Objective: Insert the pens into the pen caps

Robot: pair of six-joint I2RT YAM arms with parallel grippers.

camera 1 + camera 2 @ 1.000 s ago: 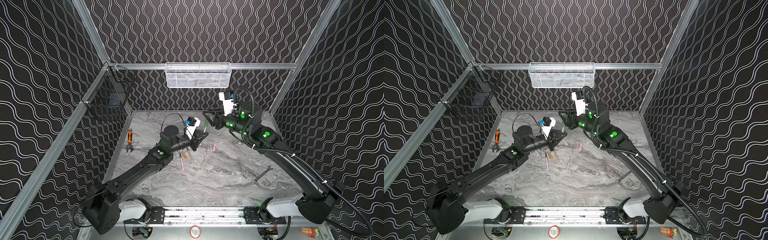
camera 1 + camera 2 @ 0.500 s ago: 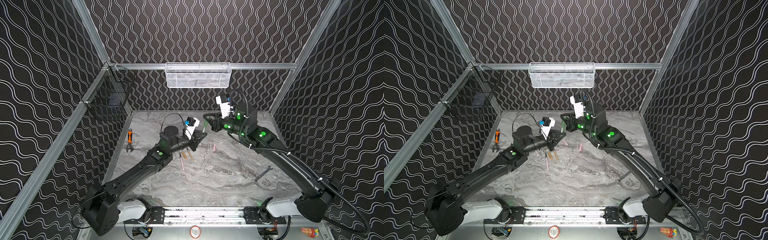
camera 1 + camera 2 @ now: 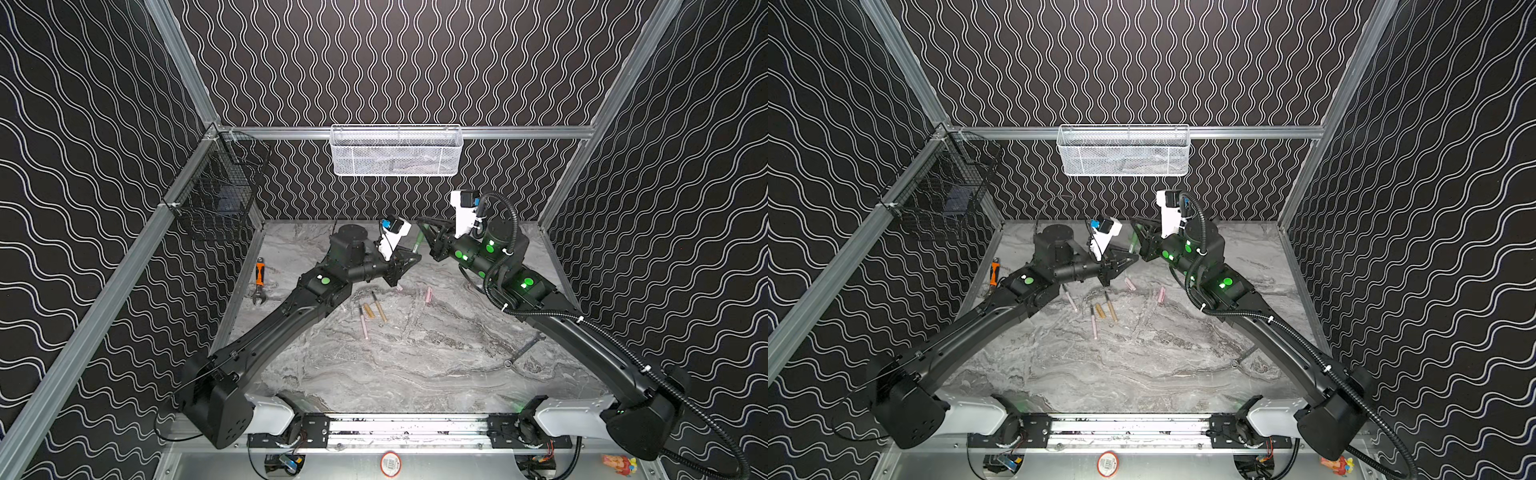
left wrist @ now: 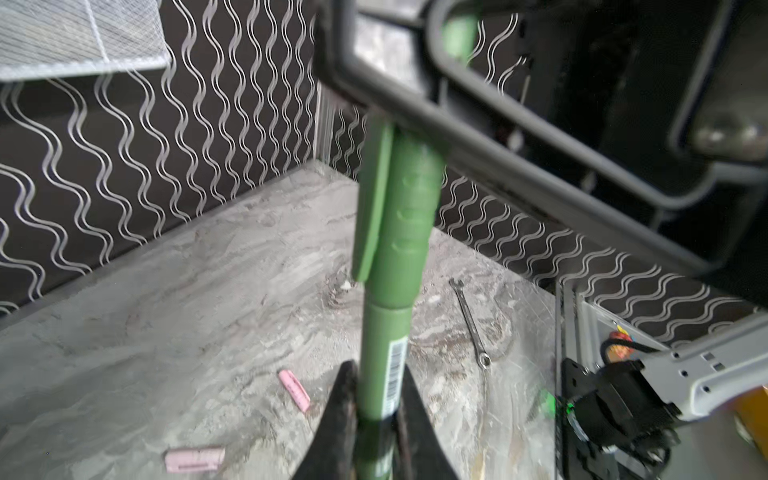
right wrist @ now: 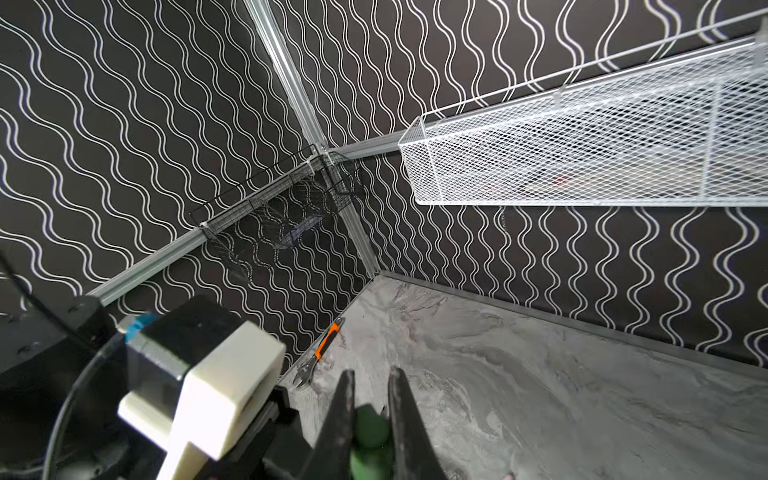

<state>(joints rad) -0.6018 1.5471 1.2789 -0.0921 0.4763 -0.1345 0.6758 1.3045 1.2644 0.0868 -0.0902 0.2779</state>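
Two grips, both shut tight, up over desk (image 3: 415, 374) nr back: left fingers (image 4: 345, 415) on green pen (image 4: 384, 365), right fingers (image 5: 340, 415) on green cap (image 4: 409, 216). Held end to end for a straight push. Looks joined already. Other pens (image 3: 363, 326) lying below.

The dark green pen (image 4: 380, 357) sits in the left hand (image 4: 376, 374), its green cap (image 4: 405, 199) pushed on and pinched by the right hand (image 5: 372, 376). On the bench (image 3: 1142, 374) below the left hand lie a pink pen (image 3: 1093, 326), a second pink pen (image 3: 1070, 300), a gold pen (image 3: 1111, 308), a gold cap (image 3: 1099, 311) and a pink cap (image 3: 1130, 284); another pink cap (image 3: 1161, 294) lies nearer the right hand.
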